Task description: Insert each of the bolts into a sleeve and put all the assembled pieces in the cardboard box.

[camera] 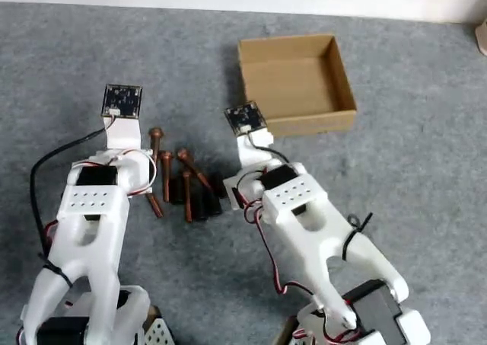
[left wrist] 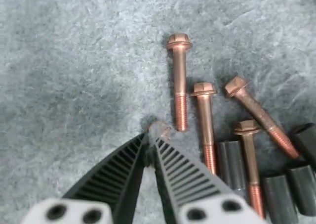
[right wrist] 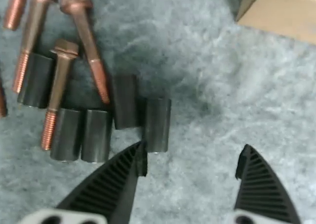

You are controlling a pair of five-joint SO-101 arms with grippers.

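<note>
- Over on the left, the left claw point(left wrist: 153, 135) is pinched shut on nothing.
- Mid worktop point(camera: 426, 170): loose bolts point(left wrist: 179, 80) and dark sleeves point(right wrist: 158, 124), bunched together.
- Next, the right claw point(right wrist: 192, 159) gapes wide just beside the sleeves.
- Behind that sits the cardboard box point(camera: 312, 122).

**Soft, even light from above**

The grey table point(camera: 426, 193) is brightly and evenly lit. The bolts point(left wrist: 179, 75) carry dull highlights along their shanks and lay thin, soft shadows beside them. The sleeves point(right wrist: 158, 122) stay dark. A faint shadow edges the cardboard box point(camera: 312, 122)
</note>
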